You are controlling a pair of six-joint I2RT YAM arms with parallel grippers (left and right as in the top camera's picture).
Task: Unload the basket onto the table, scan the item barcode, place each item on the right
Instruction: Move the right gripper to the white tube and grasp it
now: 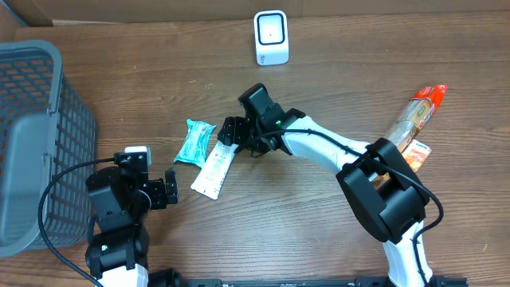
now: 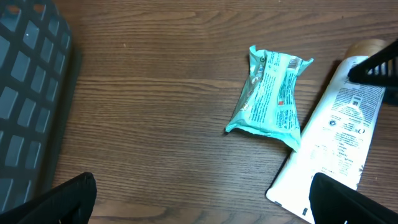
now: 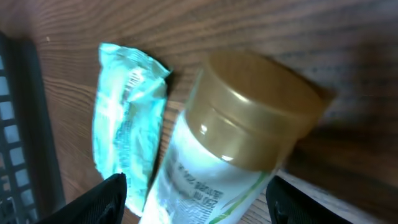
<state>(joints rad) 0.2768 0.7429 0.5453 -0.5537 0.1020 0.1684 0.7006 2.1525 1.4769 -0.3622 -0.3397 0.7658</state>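
Observation:
A white tube (image 1: 213, 171) with a gold cap (image 3: 255, 112) lies on the wooden table, cap end pointing away from me. My right gripper (image 1: 229, 134) is low over that cap end. In the right wrist view its jaws (image 3: 196, 193) stand open on either side of the tube (image 3: 205, 180), with a small gap still showing at the left finger. A teal packet (image 1: 194, 141) lies just left of the tube. The white scanner (image 1: 271, 37) stands at the back of the table. My left gripper (image 1: 167, 191) rests open near the tube's lower end (image 2: 339, 137), holding nothing.
A grey mesh basket (image 1: 32, 135) fills the left side of the table. An orange-tipped snack bag (image 1: 418, 112) and a small orange packet (image 1: 414, 153) lie at the right, beside the right arm's bend.

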